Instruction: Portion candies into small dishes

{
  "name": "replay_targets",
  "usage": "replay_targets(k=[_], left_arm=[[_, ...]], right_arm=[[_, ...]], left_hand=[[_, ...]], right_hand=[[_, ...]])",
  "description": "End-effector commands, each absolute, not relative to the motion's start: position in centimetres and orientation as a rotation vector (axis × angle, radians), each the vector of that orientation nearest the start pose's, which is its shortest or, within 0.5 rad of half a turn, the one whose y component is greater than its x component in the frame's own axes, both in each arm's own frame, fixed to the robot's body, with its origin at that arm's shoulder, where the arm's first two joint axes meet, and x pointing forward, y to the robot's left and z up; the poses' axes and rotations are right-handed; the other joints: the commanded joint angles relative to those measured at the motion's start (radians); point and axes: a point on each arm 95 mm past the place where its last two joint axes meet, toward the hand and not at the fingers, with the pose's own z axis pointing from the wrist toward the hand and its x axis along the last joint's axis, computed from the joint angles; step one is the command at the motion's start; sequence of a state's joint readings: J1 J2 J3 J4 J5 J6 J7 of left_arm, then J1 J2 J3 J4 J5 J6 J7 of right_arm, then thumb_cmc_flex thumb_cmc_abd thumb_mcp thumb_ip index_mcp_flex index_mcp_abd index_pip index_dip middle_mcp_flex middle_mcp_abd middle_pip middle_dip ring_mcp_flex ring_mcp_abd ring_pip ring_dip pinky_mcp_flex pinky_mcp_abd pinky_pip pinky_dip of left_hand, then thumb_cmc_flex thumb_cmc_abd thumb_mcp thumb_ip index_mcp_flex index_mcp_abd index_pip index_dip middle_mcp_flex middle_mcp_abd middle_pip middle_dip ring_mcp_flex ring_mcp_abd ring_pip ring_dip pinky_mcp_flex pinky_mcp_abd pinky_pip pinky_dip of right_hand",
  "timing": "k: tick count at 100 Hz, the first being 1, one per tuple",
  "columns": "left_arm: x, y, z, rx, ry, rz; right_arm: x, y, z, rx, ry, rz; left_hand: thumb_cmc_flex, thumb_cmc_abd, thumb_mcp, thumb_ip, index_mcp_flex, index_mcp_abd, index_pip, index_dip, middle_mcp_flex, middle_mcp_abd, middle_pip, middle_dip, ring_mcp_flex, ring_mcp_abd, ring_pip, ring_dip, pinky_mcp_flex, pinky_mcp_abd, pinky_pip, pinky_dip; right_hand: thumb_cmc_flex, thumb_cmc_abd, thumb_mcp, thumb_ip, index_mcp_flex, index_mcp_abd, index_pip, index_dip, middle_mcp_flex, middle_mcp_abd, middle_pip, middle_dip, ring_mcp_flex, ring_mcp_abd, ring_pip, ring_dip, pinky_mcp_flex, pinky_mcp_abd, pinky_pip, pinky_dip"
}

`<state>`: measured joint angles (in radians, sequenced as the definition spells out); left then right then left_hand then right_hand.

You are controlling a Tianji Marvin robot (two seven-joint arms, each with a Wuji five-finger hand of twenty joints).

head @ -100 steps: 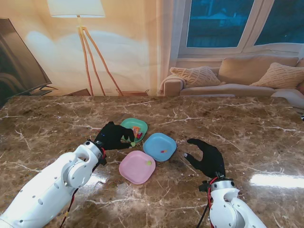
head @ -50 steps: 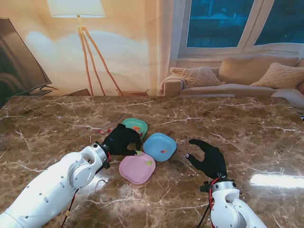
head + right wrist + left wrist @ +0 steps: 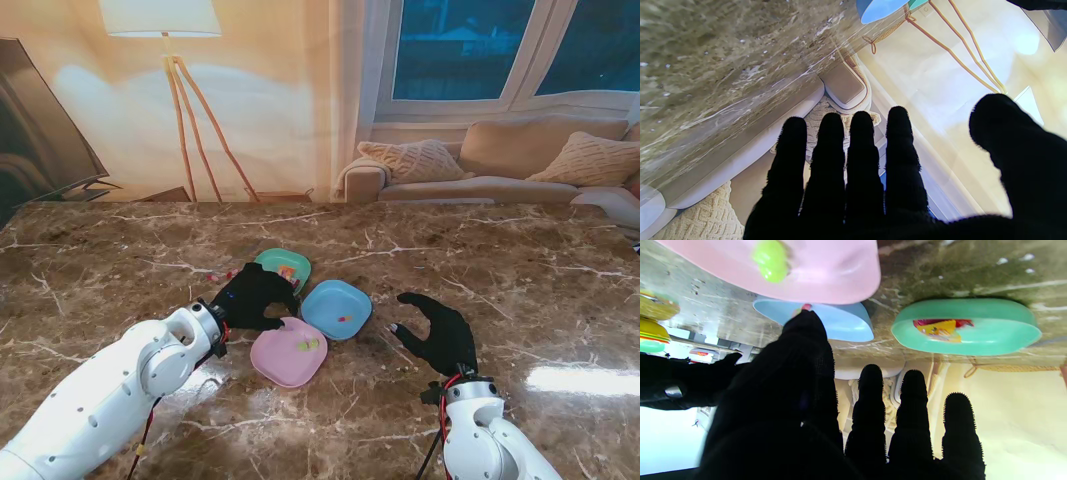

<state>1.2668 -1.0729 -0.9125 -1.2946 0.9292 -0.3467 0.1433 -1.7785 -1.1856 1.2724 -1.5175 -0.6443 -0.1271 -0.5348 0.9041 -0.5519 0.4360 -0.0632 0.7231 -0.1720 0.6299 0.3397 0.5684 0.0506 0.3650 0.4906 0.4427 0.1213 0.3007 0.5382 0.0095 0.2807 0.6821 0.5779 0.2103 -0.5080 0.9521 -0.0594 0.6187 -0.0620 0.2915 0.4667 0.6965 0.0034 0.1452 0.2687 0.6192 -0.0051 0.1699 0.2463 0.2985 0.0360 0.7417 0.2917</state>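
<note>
Three small dishes sit together mid-table. The green dish (image 3: 283, 268) (image 3: 965, 327) holds several wrapped candies (image 3: 938, 329). The blue dish (image 3: 337, 308) (image 3: 840, 320) has a small candy or two in it. The pink dish (image 3: 289, 351) (image 3: 820, 270), nearest to me, holds green candies (image 3: 307, 344) (image 3: 770, 260). My left hand (image 3: 250, 296) (image 3: 826, 413) hovers at the pink dish's far left edge, fingers apart, nothing held. My right hand (image 3: 436, 330) (image 3: 873, 173) is held open above the table right of the blue dish, fingers spread.
A few tiny loose candies lie on the marble table (image 3: 520, 270) left of the green dish (image 3: 215, 276). Beyond the table's far edge stand a floor lamp (image 3: 175, 70) and a sofa (image 3: 500, 165).
My left hand moved from over the green dish toward me to the pink dish's edge and let go of a green candy; the pink dish now holds one more. The right hand barely shifted.
</note>
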Motion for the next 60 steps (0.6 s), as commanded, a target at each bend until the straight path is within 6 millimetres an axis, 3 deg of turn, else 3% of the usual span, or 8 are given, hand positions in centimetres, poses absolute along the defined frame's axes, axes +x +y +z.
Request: replay_targets(k=[1,20,33,40,60], left_arm=[[42.9,-4.3,-34.4,-0.927,1.803,-1.734],[41.2,-1.0,-31.8,-0.921,1.762,-1.657],[39.7,1.7,-30.4,-0.938,1.745,-1.581],[38.9,3.0,-29.8,-0.945,1.750,-1.541],[36.9,6.4,-29.0,-0.982,1.805,-1.427]], right_arm=[[33.2,-2.4,-38.3,1.516,0.846,1.787],[33.2,-2.3,-38.3,1.512,0.845,1.790],[33.2,-2.2,-38.3,1.515,0.847,1.788],[33.2,-2.2,-38.4,1.516,0.848,1.788],[33.2,-1.9,-38.3,1.514,0.849,1.795]], left_hand=[[-0.017,0.010,0.028,-0.002,-0.023,0.013,-0.009,0.006,-0.034,0.004,0.004,-0.005,-0.007,-0.015,-0.024,-0.004,-0.006,-0.015,-0.020,0.013],[-0.045,0.001,0.063,-0.015,-0.019,0.048,-0.042,0.018,0.026,0.001,0.055,0.056,0.061,-0.001,0.049,0.067,0.025,0.003,0.011,0.035],[-0.075,-0.001,0.080,-0.017,-0.023,0.045,-0.075,0.016,-0.012,0.003,0.022,0.052,0.001,-0.008,-0.008,0.042,-0.013,-0.014,-0.036,0.011],[-0.111,-0.004,0.129,0.000,-0.052,0.034,-0.111,0.011,-0.038,0.001,0.003,0.044,-0.037,-0.013,-0.036,0.020,-0.035,-0.023,-0.074,-0.004],[-0.134,-0.034,0.133,-0.018,-0.105,0.009,-0.150,-0.004,-0.096,-0.008,-0.036,0.023,-0.110,-0.022,-0.081,-0.012,-0.065,-0.044,-0.151,-0.025]], right_hand=[[-0.020,0.006,0.019,0.014,0.001,-0.026,0.001,0.009,0.006,-0.006,-0.001,0.010,-0.025,0.004,-0.003,0.016,-0.005,-0.010,-0.023,0.018],[-0.019,0.006,0.019,0.014,0.001,-0.026,0.001,0.009,0.004,-0.006,-0.002,0.009,-0.028,0.003,-0.004,0.015,-0.007,-0.009,-0.024,0.018],[-0.018,0.004,0.019,0.014,0.001,-0.027,0.001,0.009,0.003,-0.005,-0.002,0.009,-0.028,0.002,-0.004,0.015,-0.007,-0.010,-0.025,0.018],[-0.019,0.004,0.018,0.014,0.002,-0.026,0.001,0.009,0.006,-0.003,-0.001,0.009,-0.027,0.004,-0.003,0.016,-0.007,-0.009,-0.025,0.019],[-0.018,0.004,0.018,0.014,0.001,-0.026,0.001,0.009,0.004,-0.006,-0.002,0.009,-0.028,0.003,-0.004,0.015,-0.007,-0.009,-0.025,0.019]])
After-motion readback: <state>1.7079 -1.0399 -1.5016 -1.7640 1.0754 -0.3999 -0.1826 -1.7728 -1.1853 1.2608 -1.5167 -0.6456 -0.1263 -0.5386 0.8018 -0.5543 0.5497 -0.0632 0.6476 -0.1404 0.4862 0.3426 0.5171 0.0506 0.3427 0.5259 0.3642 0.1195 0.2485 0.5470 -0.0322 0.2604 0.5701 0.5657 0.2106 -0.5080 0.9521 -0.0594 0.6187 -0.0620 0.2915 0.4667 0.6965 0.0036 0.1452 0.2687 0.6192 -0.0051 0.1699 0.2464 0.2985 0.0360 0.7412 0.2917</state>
